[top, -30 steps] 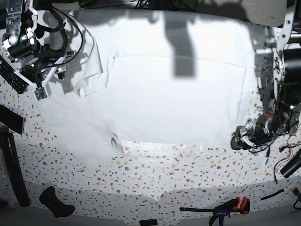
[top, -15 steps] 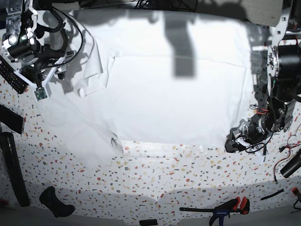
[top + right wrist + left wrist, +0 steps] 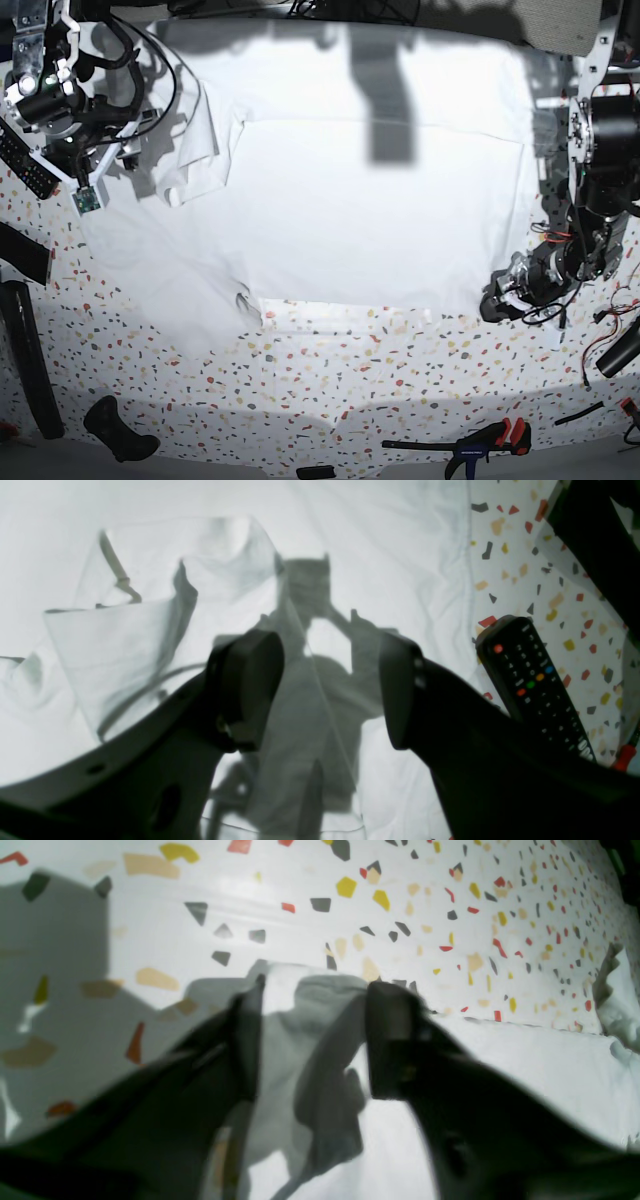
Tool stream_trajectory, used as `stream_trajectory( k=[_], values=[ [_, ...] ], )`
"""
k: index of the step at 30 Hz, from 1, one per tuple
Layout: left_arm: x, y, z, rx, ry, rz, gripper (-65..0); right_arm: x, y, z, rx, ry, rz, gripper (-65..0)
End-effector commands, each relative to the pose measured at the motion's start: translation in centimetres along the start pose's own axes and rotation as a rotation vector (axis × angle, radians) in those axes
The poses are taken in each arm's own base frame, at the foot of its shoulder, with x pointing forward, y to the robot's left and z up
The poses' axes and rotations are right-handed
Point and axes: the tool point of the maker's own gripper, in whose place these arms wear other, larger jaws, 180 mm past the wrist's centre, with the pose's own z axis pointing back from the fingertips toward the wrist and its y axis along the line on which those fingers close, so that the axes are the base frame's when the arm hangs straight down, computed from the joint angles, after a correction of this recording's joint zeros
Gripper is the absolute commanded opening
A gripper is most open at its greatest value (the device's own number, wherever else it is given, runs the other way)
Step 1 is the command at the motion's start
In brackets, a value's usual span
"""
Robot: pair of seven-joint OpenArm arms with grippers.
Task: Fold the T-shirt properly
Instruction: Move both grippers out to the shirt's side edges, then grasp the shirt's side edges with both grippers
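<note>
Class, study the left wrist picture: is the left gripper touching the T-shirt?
Touching. In the left wrist view a bunched corner of the T-shirt stands between the fingers of the left gripper, and the cloth lies against both.

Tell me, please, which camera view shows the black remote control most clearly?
The right wrist view: the remote control lies large beside the T-shirt, and its coloured buttons can be seen. The base view shows it only small and dark at the left edge, partly under the arm. The left wrist view does not show it.
</note>
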Motion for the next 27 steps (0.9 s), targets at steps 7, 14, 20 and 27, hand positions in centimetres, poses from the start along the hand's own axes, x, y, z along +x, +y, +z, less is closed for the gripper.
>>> stream_trajectory(
  k=[7,14,20,27],
  values=[
    [1.5,-0.2,0.2,-0.006,-0.021,-0.019,-65.0,1.6,-1.5,0.4,-0.064,-0.049,0.021,-30.7],
    [2.1,-0.3,0.2,-0.009,-0.056,-0.015,-65.0,6.1,-6.4,-0.6,-0.227,-0.160,-0.092,-30.8],
    [2.3,-0.4,0.2,-0.015,-0.067,-0.001,-65.0,7.4,-9.3,-5.5,-0.158,-0.106,-0.226,-30.8],
    [2.3,-0.4,0.2,-0.015,-0.067,-0.001,-65.0,10.6,-10.7,-9.8,0.013,-0.094,-0.322,-30.8]
  ],
)
